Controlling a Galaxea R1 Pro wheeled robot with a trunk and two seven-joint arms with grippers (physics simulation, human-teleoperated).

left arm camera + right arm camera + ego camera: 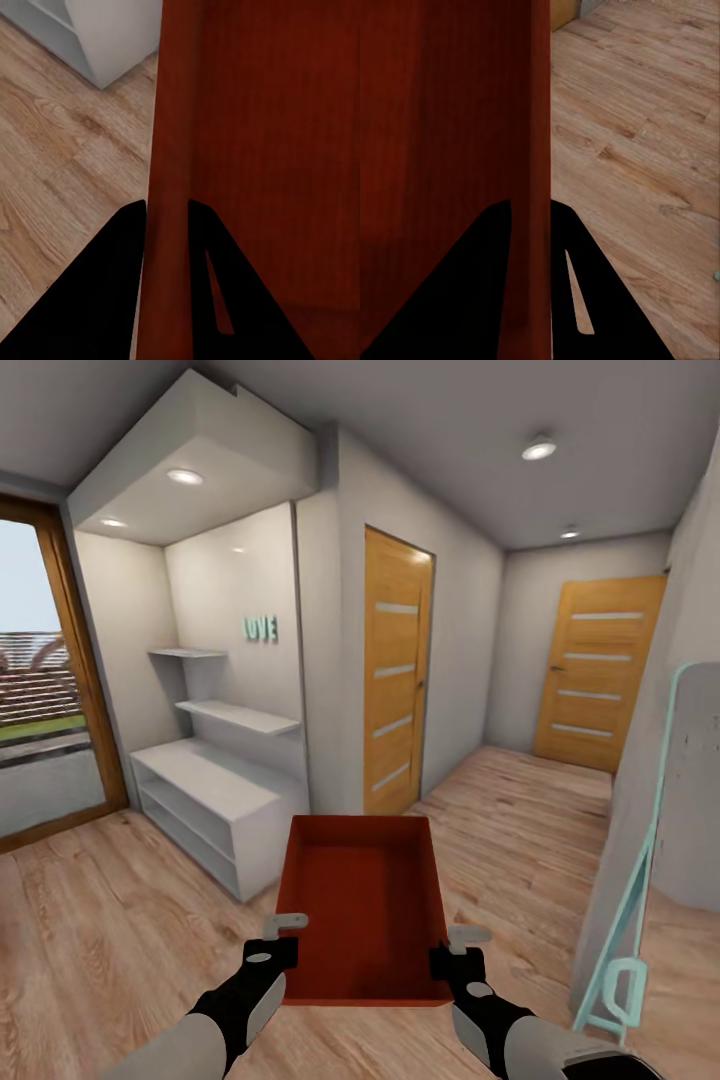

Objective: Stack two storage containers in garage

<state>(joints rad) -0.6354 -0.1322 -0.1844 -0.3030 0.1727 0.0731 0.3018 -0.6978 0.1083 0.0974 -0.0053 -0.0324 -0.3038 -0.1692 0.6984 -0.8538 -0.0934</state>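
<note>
While still out on the light wood planks (120,920) of a hallway, carrying one red-orange storage container (365,905) toward the garage. Held up in front, between both arms. Left gripper (283,938) clamped on the left wall, right gripper (452,950) clamped on the right wall, fingers (112,285) pinching each rim. Next, probably rolling on toward the far wooden door (595,670), keeping the box level. Plain box, straight sides, no lid, nothing inside.

A light wood plank floor (110,920) is seen running through the hallway. A white shelf unit (215,800) is set directly on it, and a pale green-framed panel (640,860) is stood on it well right of that unit.
</note>
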